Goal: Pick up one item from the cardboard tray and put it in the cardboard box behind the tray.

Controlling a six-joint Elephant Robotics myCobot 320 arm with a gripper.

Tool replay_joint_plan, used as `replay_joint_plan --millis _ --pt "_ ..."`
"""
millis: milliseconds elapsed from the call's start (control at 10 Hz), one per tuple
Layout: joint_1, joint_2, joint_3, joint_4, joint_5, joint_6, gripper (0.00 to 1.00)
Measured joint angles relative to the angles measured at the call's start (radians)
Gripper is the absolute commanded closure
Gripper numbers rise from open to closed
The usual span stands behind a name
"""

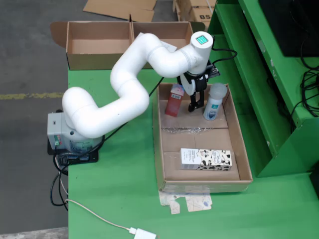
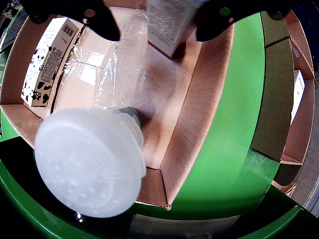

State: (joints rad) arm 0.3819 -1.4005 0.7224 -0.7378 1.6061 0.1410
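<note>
The bent arm lowers its end effector (image 1: pixel 196 102) (parted, empty) inside the tray (image 1: pixel 242 149), between carton (image 1: pixel 174 99) and bottle (image 1: pixel 214 102).

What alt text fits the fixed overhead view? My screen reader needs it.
A white robot arm lowers its open gripper into a cardboard tray on a green table, between a red carton and a white-capped bottle. A cow-patterned carton lies nearer the front.
</note>
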Motion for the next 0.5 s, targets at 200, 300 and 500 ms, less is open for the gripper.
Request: replay_joint_plan --millis 200,300,500 --pt "0.000 0.000 0.000 0.000 0.000 0.000 0.00" --pt "0.000 0.000 0.000 0.000 0.000 0.000 0.00" --pt "0.000 0.000 0.000 0.000 0.000 0.000 0.00"
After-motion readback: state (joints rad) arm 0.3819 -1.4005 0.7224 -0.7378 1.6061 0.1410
